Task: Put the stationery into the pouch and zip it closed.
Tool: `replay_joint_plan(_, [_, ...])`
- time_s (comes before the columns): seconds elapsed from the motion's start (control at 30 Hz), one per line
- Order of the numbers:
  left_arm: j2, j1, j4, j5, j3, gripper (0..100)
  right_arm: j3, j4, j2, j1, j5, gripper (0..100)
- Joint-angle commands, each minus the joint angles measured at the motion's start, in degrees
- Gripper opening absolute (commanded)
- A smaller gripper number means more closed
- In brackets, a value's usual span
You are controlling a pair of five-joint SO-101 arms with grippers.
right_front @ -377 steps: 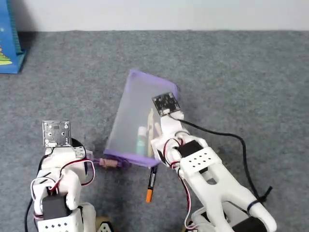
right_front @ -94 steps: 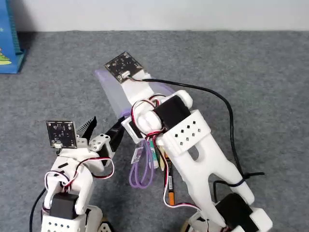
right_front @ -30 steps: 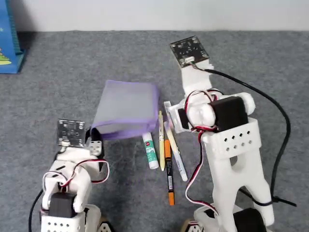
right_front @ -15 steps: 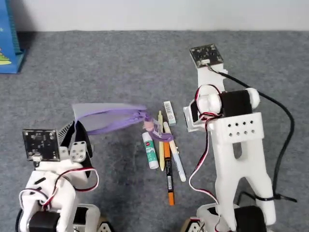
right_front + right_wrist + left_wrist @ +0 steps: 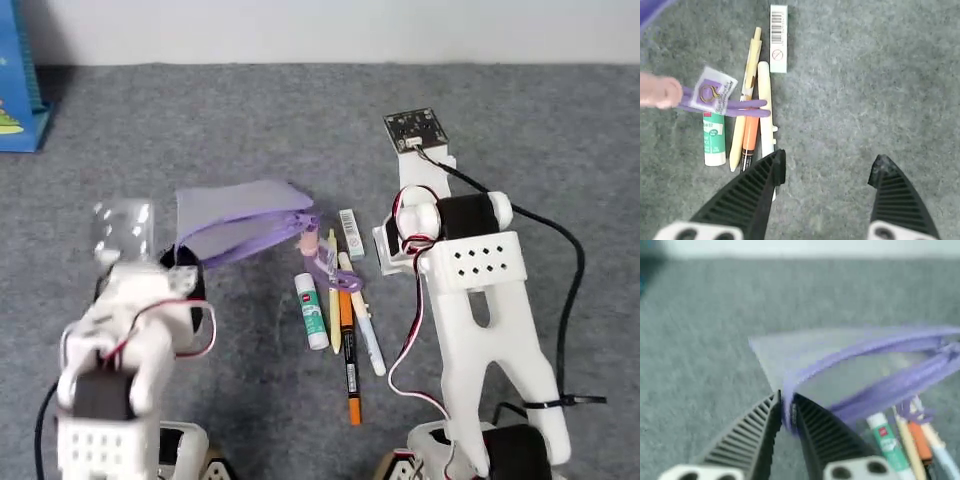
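The purple translucent pouch [image 5: 240, 225] hangs tilted above the carpet, mouth open. My left gripper [image 5: 786, 415] is shut on the pouch's [image 5: 850, 365] near edge. Its purple strap [image 5: 722, 106] with a tag droops over the stationery. On the carpet lie a glue stick [image 5: 312, 312], a yellow pen [image 5: 333, 290], an orange pen [image 5: 349, 360], a white pen [image 5: 366, 335] and an eraser [image 5: 350, 234]. My right gripper [image 5: 830, 167] hovers open just right of them, holding nothing; the eraser [image 5: 778, 37] and white pen [image 5: 766, 110] lie to its left.
A blue box [image 5: 20, 85] stands at the far left by the wall. The grey carpet [image 5: 520, 120] stretches around both arms, with open room at the back and right.
My left arm has swung forward with the pouch, carrying it slightly right and farther from me. The right arm has shifted a little left toward the stationery. The stationery has stayed put.
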Motion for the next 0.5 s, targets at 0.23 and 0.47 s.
replay_joint_plan(0.23, [23.8, -4.3, -1.9, -0.4, -12.4, 14, -0.4, -1.0, -0.2, 0.3, 0.3, 27.4])
replay_joint_plan(0.47, [29.1, -4.3, -6.4, -0.4, -12.8, 1, -0.4, -0.9, -0.2, 0.3, 0.3, 27.4])
